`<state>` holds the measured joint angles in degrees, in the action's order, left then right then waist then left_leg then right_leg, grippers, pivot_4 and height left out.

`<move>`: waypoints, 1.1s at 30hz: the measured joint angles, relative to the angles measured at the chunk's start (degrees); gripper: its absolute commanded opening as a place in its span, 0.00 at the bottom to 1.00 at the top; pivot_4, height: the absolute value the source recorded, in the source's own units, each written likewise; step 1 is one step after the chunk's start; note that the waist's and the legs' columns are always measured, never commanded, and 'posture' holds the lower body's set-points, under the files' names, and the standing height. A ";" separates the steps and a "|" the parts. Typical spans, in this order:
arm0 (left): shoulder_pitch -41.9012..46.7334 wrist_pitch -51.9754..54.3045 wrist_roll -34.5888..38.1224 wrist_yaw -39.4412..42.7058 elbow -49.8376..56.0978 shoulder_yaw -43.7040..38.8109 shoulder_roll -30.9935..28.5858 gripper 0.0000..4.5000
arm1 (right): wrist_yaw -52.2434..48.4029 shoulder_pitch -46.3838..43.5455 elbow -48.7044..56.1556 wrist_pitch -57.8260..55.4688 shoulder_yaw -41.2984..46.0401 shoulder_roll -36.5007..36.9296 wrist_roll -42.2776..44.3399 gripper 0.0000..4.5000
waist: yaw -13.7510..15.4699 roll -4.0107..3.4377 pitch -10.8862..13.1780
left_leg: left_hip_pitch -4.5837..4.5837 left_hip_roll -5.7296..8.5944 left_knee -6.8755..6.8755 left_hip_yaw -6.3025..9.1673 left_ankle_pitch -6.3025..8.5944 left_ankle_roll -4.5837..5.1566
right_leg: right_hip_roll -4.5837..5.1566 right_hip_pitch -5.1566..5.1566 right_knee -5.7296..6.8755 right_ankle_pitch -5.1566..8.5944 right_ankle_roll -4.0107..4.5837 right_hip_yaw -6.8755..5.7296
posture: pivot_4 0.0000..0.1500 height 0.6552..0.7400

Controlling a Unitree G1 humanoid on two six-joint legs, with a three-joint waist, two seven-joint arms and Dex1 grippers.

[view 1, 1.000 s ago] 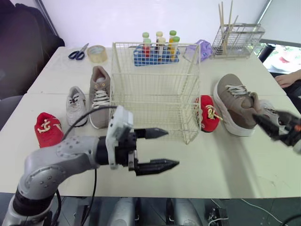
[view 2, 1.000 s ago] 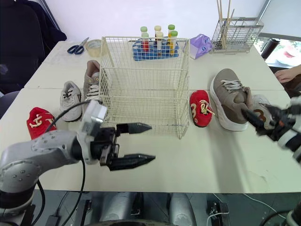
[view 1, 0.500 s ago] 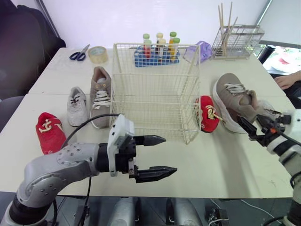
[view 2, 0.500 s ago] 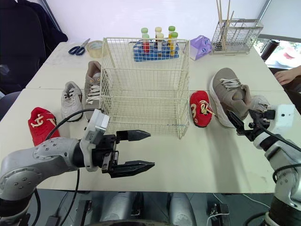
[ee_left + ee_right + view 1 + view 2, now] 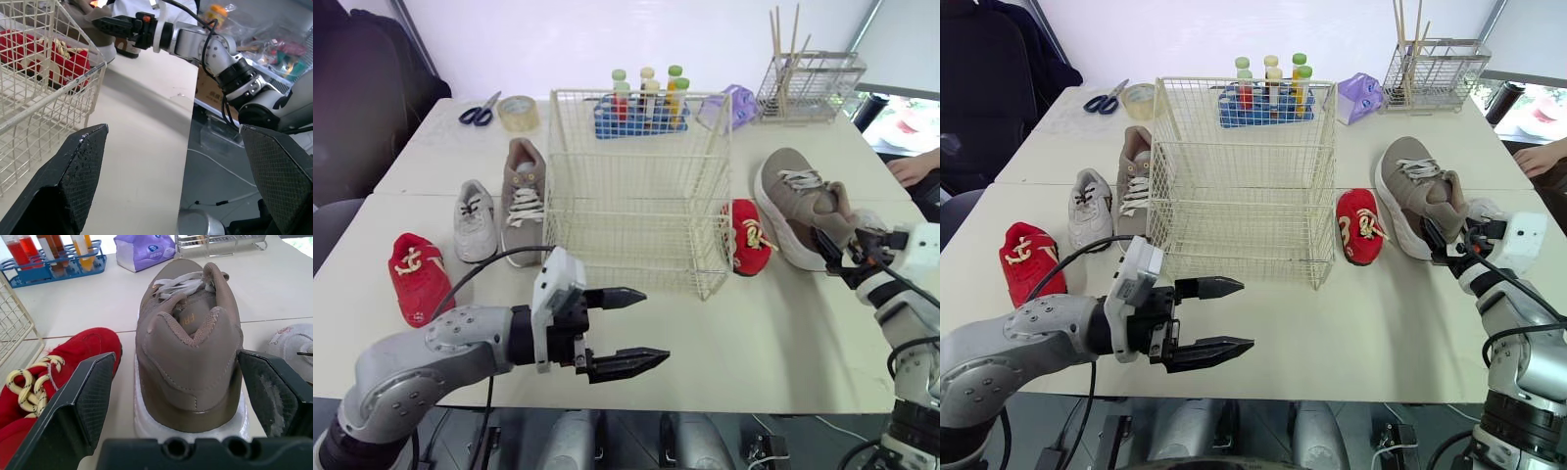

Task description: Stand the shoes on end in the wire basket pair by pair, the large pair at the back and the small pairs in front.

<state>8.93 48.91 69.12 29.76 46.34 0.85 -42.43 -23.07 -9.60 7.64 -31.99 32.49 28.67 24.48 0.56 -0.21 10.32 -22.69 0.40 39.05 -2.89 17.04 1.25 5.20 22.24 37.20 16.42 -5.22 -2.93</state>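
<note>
**A:** How many shoes were out?

**B:** 6, in 3 pairs, and none of them in the wire basket (image 5: 636,186). It stood in the middle of the table (image 5: 773,333). 3 shoes lay to its left. The left taupe sneaker (image 5: 522,201) was just beside it, then came the left grey shoe (image 5: 475,220). The left red shoe (image 5: 414,274) lay farthest left and nearer. The other 3 lay to the right. The right red shoe (image 5: 747,235) was against the basket's wall, with the right taupe sneaker (image 5: 798,201) beside it. The right grey shoe (image 5: 293,340) lay beyond that.

**A:** And the 2 grippers?

**B:** The left gripper (image 5: 656,325) hovered over the near edge, in front of the basket. Its fingers were spread wide and held nothing. The right gripper (image 5: 1440,245) sat at the right taupe sneaker's heel, fingers spread to either side of it. I could not tell whether they touched it.

**A:** What else was around?

**B:** On the far side were 1 pair of scissors (image 5: 477,109), 1 tape roll (image 5: 516,111) and 1 blue test-tube rack (image 5: 641,108) behind the basket. There was also 1 purple tissue pack (image 5: 729,103) and 1 wire holder (image 5: 808,83) with wooden sticks. A person's hand (image 5: 913,166) rested at the right edge. A dark chair (image 5: 979,78) stood far left. The table was pale.
</note>
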 measured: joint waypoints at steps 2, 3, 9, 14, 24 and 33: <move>-0.36 -0.29 -0.13 0.07 0.02 -0.01 -0.46 1.00 | 0.05 -1.33 -2.85 1.13 -0.97 1.08 -0.76 0.95 | -0.06 -0.01 0.00 | 0.00 0.00 0.00 0.00 0.00 0.00 | 0.00 0.01 0.00 0.00 0.00 0.00 | 1.00 1.00; -0.42 -0.46 -0.30 0.08 0.03 -0.02 -0.61 1.00 | 0.07 -2.36 -4.71 1.94 -1.32 1.53 -1.07 0.95 | -0.08 -0.01 0.00 | 0.00 0.00 0.00 0.00 0.00 0.00 | 0.00 0.00 0.00 0.00 0.01 0.00 | 1.00 1.00; -1.77 -0.81 -0.98 -0.21 0.43 -0.07 -1.02 1.00 | -1.09 -7.35 -14.88 7.37 -3.40 1.93 -2.28 0.95 | -0.13 0.00 0.01 | 0.00 0.00 0.00 -0.02 -0.02 -0.03 | 0.02 -0.01 -0.02 0.00 0.00 0.00 | 1.00 1.00; -3.01 -1.02 -1.55 -1.01 1.22 -0.11 -1.21 1.00 | -2.47 -11.88 -22.31 9.82 -5.89 3.01 -3.49 0.84 | -0.86 0.02 -0.01 | 0.07 0.00 0.00 -0.02 -0.01 -0.01 | 0.04 -0.08 -0.01 0.00 0.01 0.00 | 1.00 1.00; -4.87 -1.78 -2.08 -2.24 2.20 -1.84 -1.58 1.00 | -2.51 -12.55 -24.10 11.20 -10.52 5.51 -7.33 0.08 | -1.30 0.39 -0.23 | 0.18 -0.04 -0.02 0.02 -0.01 -0.06 | 0.07 -0.22 -0.10 0.01 0.03 -0.04 | 1.00 1.00; -4.65 -1.93 -1.49 -0.03 0.41 -4.75 -4.82 1.00 | -2.59 -12.25 -23.61 13.89 -10.59 5.82 -7.44 0.07 | -1.33 0.32 -0.19 | 0.15 -0.04 -0.11 0.01 -0.04 -0.14 | 0.12 -0.16 -0.16 0.06 0.11 -0.03 | 1.00 1.00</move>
<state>4.28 46.98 67.63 29.73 46.75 -3.90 -47.25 -25.66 -21.85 -15.97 -18.10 21.89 34.50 17.04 -0.77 0.10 10.13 -22.54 0.36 38.94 -2.88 16.99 1.11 5.32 22.08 37.04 16.48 -5.10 -2.96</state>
